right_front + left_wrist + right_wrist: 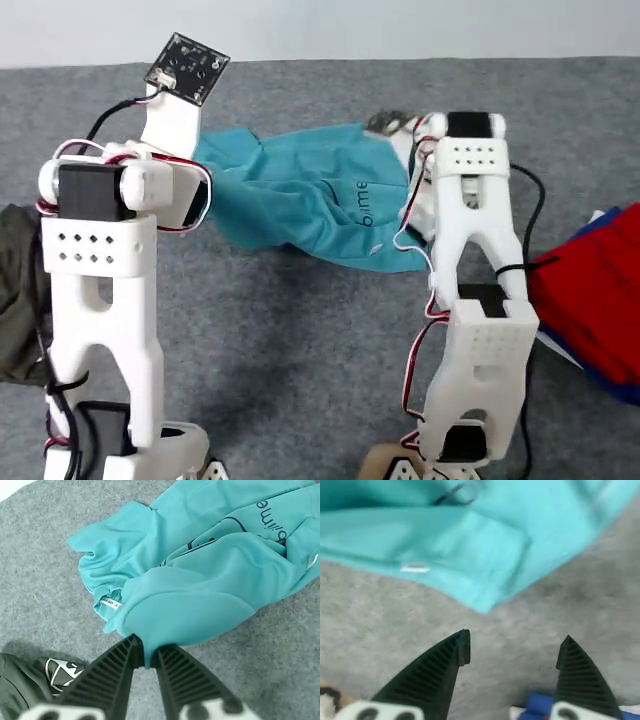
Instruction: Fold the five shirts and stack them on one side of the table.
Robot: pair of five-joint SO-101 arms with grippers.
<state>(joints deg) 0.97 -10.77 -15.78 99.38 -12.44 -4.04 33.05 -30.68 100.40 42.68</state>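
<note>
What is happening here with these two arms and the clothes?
Two arms work on a teal shirt, crumpled on the grey table. The left gripper is shut on one edge of it. The right gripper is open above the table beside another edge, holding nothing. A red shirt lies at one side, a dark green shirt at the other.

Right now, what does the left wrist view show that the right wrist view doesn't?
Left wrist: the left claw shut on the edge of the teal shirt, and a dark shirt with a white print. Right wrist: the right claw open over the grey mat, with a bit of blue fabric near it. Both: the teal shirt on the grey mat.
</note>
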